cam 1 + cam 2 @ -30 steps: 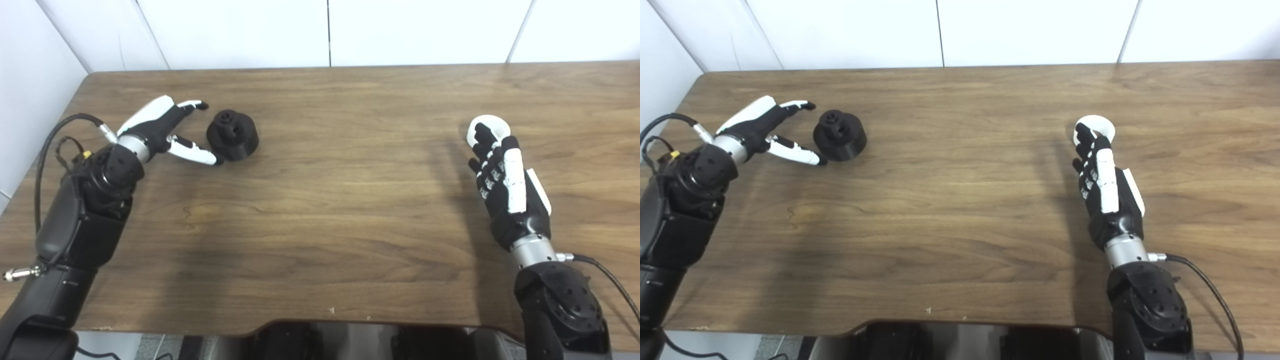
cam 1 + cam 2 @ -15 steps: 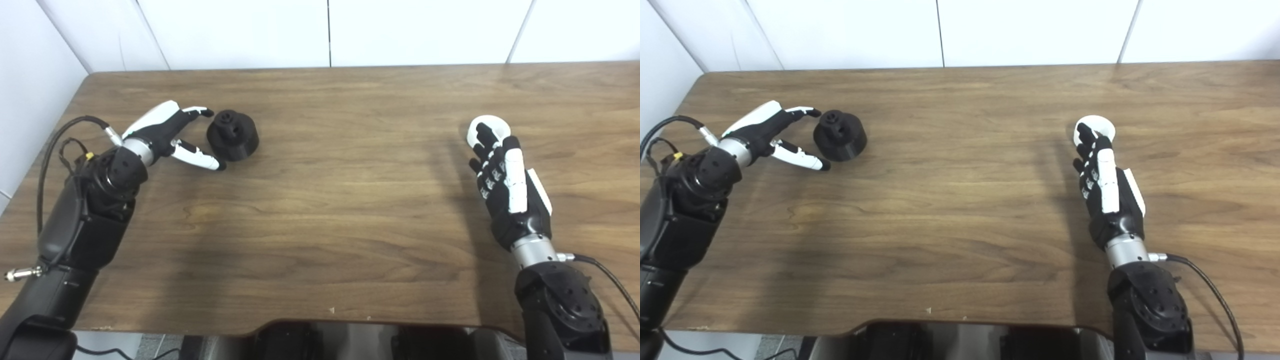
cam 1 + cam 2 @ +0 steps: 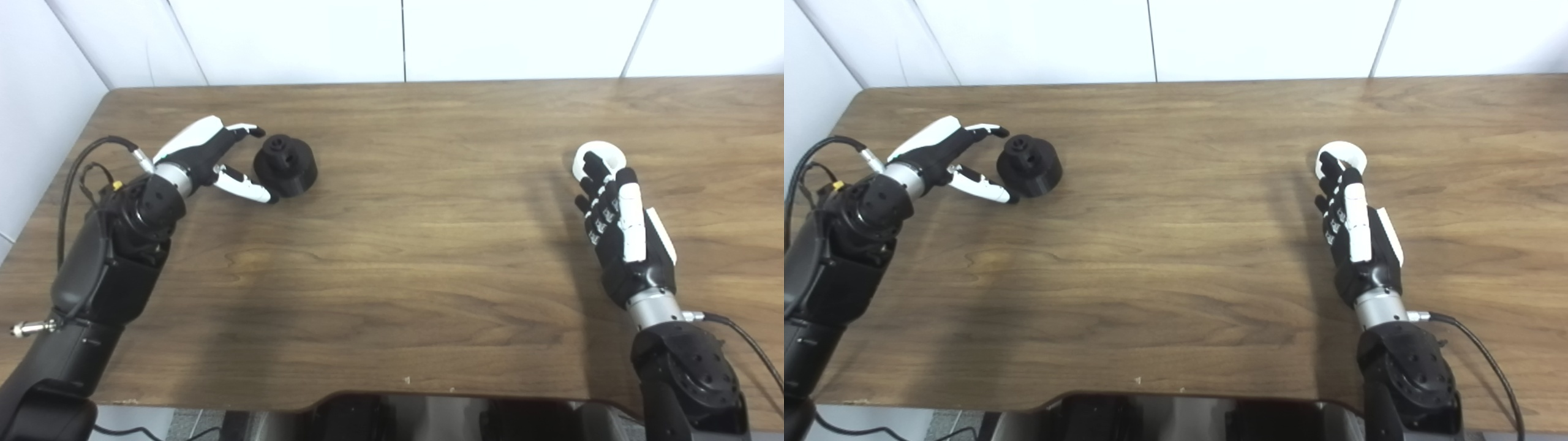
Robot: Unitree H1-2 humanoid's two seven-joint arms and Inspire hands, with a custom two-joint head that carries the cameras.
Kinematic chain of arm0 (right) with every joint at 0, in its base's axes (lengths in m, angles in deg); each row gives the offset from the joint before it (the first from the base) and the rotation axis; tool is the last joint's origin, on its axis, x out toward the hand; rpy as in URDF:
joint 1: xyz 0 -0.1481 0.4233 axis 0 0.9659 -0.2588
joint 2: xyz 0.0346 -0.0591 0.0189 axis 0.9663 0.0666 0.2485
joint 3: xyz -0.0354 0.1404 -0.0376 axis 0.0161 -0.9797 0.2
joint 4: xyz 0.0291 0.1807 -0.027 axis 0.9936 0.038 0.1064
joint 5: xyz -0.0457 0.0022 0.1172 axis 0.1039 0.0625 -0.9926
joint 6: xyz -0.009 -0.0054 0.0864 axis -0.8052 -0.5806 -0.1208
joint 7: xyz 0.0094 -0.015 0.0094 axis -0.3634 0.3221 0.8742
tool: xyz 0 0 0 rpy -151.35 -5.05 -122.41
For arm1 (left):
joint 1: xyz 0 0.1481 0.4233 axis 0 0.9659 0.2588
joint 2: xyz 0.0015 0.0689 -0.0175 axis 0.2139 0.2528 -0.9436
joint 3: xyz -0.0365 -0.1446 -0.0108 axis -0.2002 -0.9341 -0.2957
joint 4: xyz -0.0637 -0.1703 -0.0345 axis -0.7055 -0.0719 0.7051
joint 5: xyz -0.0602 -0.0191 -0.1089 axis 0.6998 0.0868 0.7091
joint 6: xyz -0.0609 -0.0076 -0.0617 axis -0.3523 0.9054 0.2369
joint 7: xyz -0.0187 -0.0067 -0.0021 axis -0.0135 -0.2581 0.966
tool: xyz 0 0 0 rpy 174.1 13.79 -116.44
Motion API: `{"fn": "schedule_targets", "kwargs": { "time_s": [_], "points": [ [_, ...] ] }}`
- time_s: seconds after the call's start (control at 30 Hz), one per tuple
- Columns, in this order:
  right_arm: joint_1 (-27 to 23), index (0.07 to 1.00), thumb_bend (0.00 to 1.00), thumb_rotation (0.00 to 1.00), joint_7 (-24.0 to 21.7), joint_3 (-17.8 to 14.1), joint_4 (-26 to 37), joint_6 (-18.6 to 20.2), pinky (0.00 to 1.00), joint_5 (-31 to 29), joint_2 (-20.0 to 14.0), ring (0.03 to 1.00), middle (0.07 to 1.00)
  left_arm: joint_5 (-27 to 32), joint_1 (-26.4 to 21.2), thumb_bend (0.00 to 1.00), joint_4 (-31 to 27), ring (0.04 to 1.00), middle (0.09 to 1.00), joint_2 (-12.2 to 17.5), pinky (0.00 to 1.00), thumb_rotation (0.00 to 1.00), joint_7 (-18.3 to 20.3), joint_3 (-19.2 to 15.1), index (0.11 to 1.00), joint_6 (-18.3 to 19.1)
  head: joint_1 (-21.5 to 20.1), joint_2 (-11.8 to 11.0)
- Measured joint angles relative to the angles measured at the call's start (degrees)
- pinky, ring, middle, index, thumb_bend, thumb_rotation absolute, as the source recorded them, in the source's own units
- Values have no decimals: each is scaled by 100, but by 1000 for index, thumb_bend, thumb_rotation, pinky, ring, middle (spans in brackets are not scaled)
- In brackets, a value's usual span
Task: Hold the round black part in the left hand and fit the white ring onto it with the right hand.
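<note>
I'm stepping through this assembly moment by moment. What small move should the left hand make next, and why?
Probably ease the left hand a little further toward the round black part and close on it. The hand is open, its fingers spread on either side of the part's near edge, and the part sits on the table ungrasped. The right hand is at the white ring.

Bare table between round black part and white ring.

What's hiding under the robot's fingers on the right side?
The white ring lies on the table there. The right hand has its fingertips over the ring's near edge, hiding that part; the rest shows.
</note>
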Motion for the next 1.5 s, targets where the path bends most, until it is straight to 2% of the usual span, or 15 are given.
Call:
{"fn": "schedule_targets", "kwargs": {
  "time_s": [0.27, 0.6, 0.8, 1.23, 1.5],
  "points": [
    [16, 931, 538, 998, 0, 3, 0, 0, 1000, 1, 2, 1000, 978, -2, -93, 977, 25, 1000, 978, -2, 934, 243, -12, 109, 892, 1, -17, -18],
    [25, 928, 565, 994, 1, 8, 8, 0, 1000, 16, 1, 1000, 976, 64, -175, 983, 55, 1000, 963, -106, 849, 213, -94, 66, 888, -11, -53, -9],
    [37, 935, 557, 999, 2, 9, 8, -2, 1000, 47, 3, 1000, 979, 66, -165, 982, 55, 1000, 956, -120, 891, 229, -257, 83, 879, -141, -70, 0],
    [51, 941, 558, 1000, 1, 9, 39, -1, 1000, 9, 3, 1000, 981, 104, -164, 966, 55, 999, 954, -173, 832, 193, -257, 99, 873, -136, -79, 35],
    [52, 937, 553, 994, -2, 2, 39, -2, 1000, -15, 1, 1000, 977, 99, -162, 968, 149, 997, 949, -172, 845, 202, -257, 160, 863, -174, -79, 53]
  ]
}}
